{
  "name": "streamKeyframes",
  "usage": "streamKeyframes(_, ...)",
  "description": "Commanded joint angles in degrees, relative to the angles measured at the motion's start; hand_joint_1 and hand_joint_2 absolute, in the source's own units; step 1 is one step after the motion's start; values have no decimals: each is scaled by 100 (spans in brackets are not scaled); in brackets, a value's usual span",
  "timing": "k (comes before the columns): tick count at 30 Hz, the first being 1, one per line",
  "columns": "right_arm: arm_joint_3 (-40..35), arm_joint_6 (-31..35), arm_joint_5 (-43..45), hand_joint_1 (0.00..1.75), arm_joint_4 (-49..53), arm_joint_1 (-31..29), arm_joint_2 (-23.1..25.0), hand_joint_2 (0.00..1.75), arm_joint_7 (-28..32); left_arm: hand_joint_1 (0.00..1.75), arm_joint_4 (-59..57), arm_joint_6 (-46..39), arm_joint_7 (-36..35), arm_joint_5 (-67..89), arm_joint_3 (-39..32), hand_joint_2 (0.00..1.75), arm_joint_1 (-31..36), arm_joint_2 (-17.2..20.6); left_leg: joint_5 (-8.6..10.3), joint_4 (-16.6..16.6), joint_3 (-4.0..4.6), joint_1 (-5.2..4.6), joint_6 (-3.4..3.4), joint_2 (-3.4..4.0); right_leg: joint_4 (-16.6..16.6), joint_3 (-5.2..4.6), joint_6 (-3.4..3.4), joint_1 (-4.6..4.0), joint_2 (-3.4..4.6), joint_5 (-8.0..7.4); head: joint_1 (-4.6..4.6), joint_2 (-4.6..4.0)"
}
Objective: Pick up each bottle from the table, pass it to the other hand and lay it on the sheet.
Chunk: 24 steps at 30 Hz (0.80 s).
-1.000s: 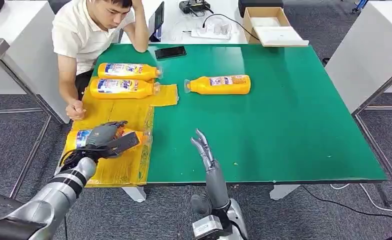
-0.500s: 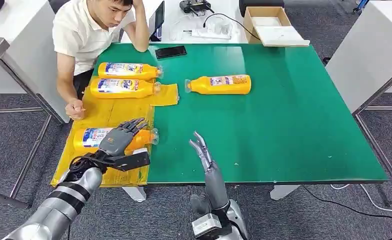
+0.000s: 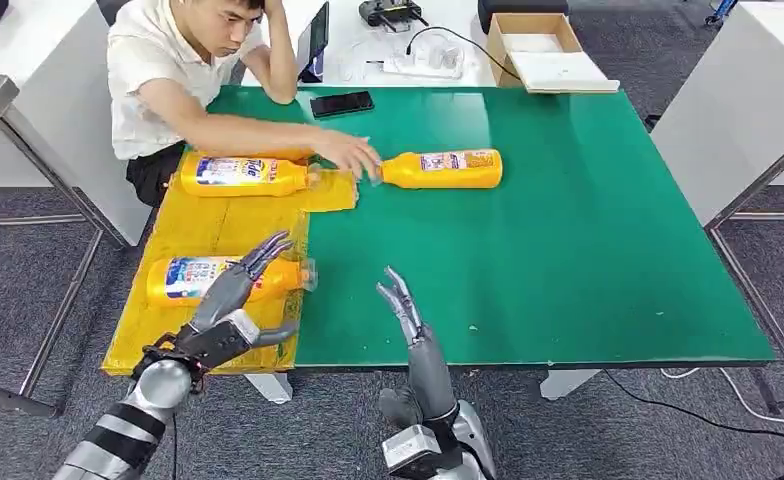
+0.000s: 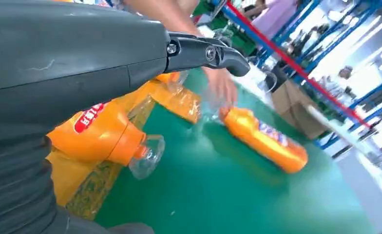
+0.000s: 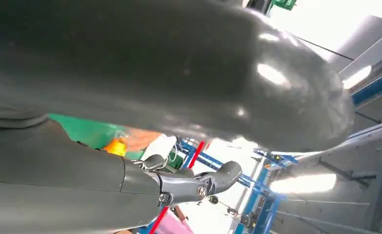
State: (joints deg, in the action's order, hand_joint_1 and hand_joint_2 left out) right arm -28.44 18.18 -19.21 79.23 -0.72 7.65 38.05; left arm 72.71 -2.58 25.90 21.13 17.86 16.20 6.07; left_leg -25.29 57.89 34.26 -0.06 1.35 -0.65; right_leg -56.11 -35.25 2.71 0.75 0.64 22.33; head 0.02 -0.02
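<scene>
An orange bottle (image 3: 193, 279) lies on the yellow sheet (image 3: 208, 228) at the table's near left corner; the left wrist view shows its clear cap end (image 4: 101, 136). My left hand (image 3: 230, 308) hovers just in front of it, fingers spread, holding nothing. A second bottle (image 3: 240, 176) lies at the sheet's far end. A third bottle (image 3: 446, 168) lies on the green table (image 3: 568, 250), also in the left wrist view (image 4: 267, 141), with a person's hand (image 3: 350, 156) at its cap. My right hand (image 3: 403, 305) stands upright at the front edge, fingers straight, empty.
A person sits at the far left corner with an arm stretched across the sheet. A black phone (image 3: 341, 104) lies at the table's back edge. Behind it stand a cardboard box (image 3: 538, 45) and cables (image 3: 420, 55). White tables flank both sides.
My left hand rose from the near bottle and shifted sideways. The person's arm reached over the sheet to the bottle on the green table. My right hand barely moved.
</scene>
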Motion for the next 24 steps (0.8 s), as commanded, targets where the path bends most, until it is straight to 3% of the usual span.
streamKeyframes(1,144,302,20,0,-33,66,-66,0,195,0,1353,309,40,-2265,-1040,175,-697,-880,-5,-2,-9,4,-4,-3,4,12,-5,-6,-9,6,2,2)
streamKeyframes(3,518,599,262,0,263,221,-65,0,195,0,1673,751,-368,-3584,-1192,175,-1060,-1095,-9,-2,-15,2,-4,2,3,16,-5,-4,-3,8,2,0)
streamKeyframes(12,2328,1144,1009,0,1097,581,83,0,159,0,2189,469,-257,-3632,-481,175,-2067,-1254,-20,-1,-22,-6,0,-6,6,25,-3,2,-16,20,2,2)
streamKeyframes(18,2363,1114,1037,0,1015,557,135,0,187,0,2138,441,-253,-3629,-472,175,-2019,-1218,-24,-4,-24,-4,-1,3,7,22,-10,-2,-9,16,2,2)
streamKeyframes(19,2426,1151,1056,0,991,536,172,175,180,0,2129,373,-238,-3566,-450,175,-2030,-1222,-18,-2,-7,-6,4,2,7,6,-4,1,-6,9,2,0)
streamKeyframes(20,2487,1217,1067,0,948,508,210,175,169,0,2100,356,-245,-3556,-425,175,-2041,-1228,-23,-3,-22,-4,-1,3,5,20,-10,-2,-10,16,0,0)
streamKeyframes(21,2505,1240,1069,0,873,470,219,0,149,0,2079,272,-216,-3477,-409,175,-2050,-1237,-18,-5,-13,-5,2,1,7,11,-5,0,-9,10,2,2)
streamKeyframes(24,2287,1125,754,0,447,314,50,0,-29,0,1950,-135,20,-2941,-251,175,-2028,-1233,-16,-5,-14,-3,4,5,9,11,-2,0,-4,7,0,2)
